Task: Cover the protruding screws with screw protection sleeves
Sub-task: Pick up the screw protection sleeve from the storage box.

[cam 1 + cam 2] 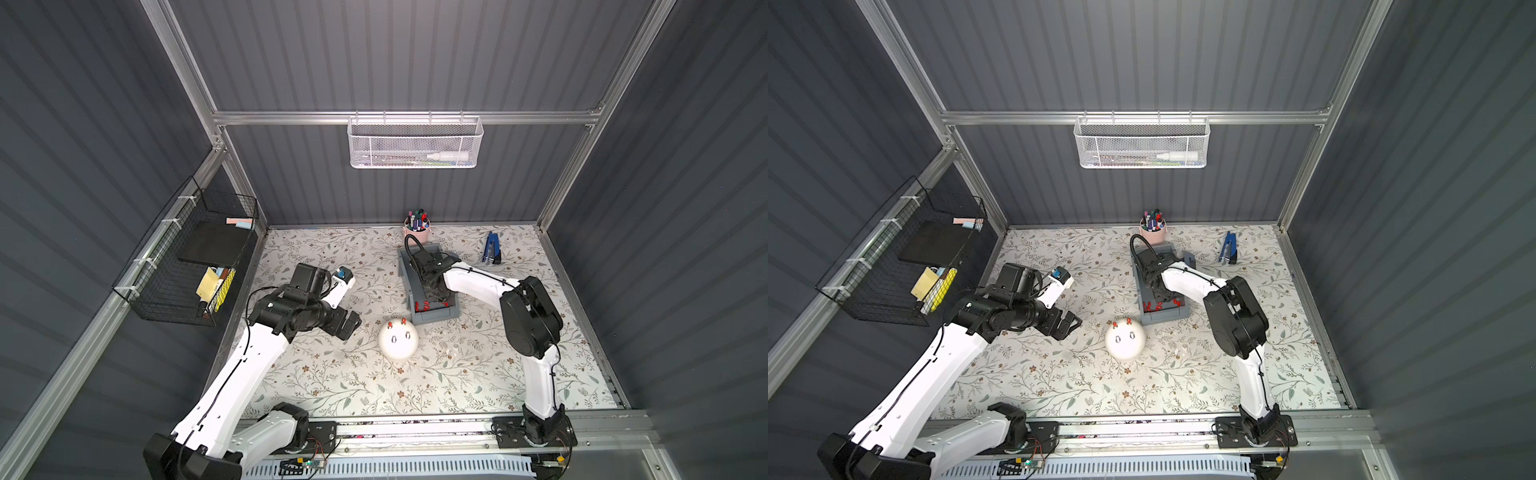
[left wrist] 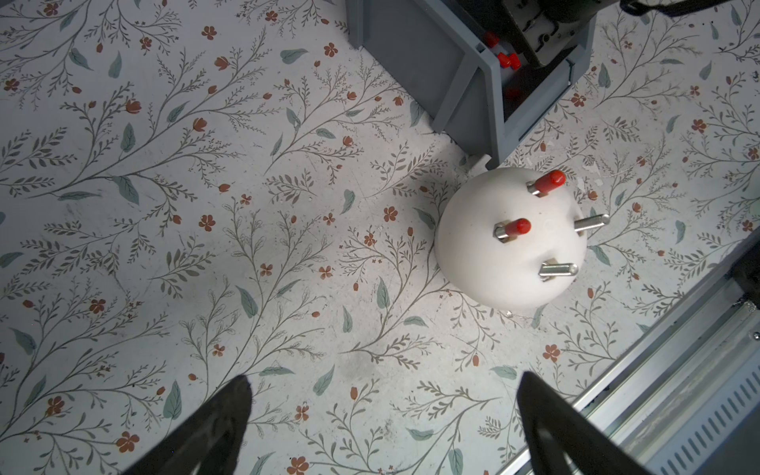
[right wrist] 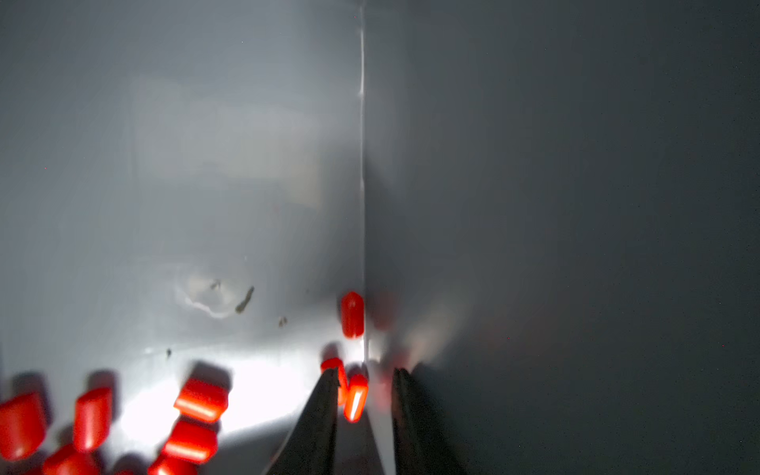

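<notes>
The white dome [image 1: 398, 347] [image 2: 493, 263] stands mid-table in both top views. Two of its protruding screws wear red sleeves [image 2: 549, 181] [image 2: 518, 227]. The other two screws [image 2: 592, 222] [image 2: 559, 269] are bare metal. My left gripper [image 2: 384, 378] [image 1: 351, 326] hovers left of the dome, open and empty. My right gripper [image 3: 366, 372] reaches down into the grey bin [image 1: 436, 318], beside its wall. Its jaws stand narrowly apart with two screw protection sleeves side by side at the gap between them. Several loose sleeves [image 3: 201, 401] lie on the bin floor.
A pink cup of marker pens [image 1: 417, 230] stands behind the bin and a blue stapler [image 1: 492, 249] lies at the back right. A black wire basket [image 1: 187, 266] hangs on the left wall, a white mesh basket [image 1: 415, 141] on the back wall. The arms' rail [image 1: 415, 428] runs along the front.
</notes>
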